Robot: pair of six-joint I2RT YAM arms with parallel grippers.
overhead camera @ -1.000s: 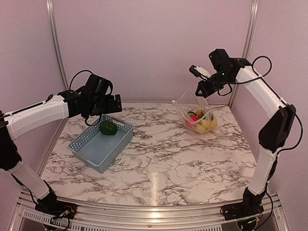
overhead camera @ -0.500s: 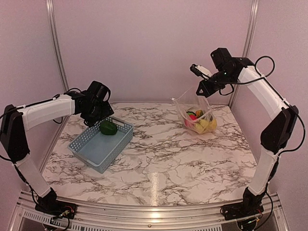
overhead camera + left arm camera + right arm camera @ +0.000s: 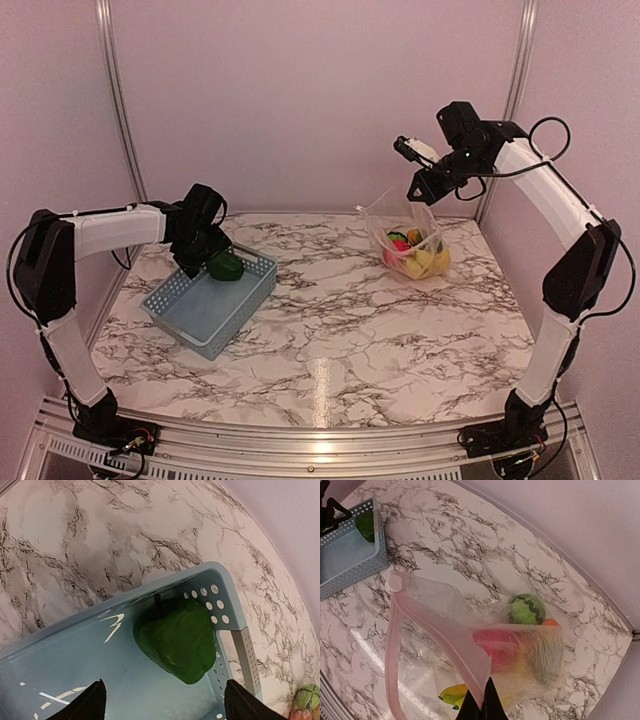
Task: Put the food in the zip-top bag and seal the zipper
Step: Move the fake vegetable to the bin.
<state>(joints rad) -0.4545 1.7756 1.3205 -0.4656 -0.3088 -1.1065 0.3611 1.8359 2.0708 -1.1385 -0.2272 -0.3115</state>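
You look to be on the last pick: your left gripper [image 3: 165,705] hangs, fingers spread wide, over the green piece [image 3: 175,640] in the basket's [image 3: 60,670] far corner at the left. Your right gripper [image 3: 482,707] is clenched on the mouth edge of the zip-top bag [image 3: 435,600], holding it up at the far right with other food [image 3: 525,609] inside. Next, lower around the piece, close, and carry it across.

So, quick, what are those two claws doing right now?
Left gripper: open, empty, over the green fruit in the basket.
Right gripper: shut, pinching the zip-top bag by its edge.
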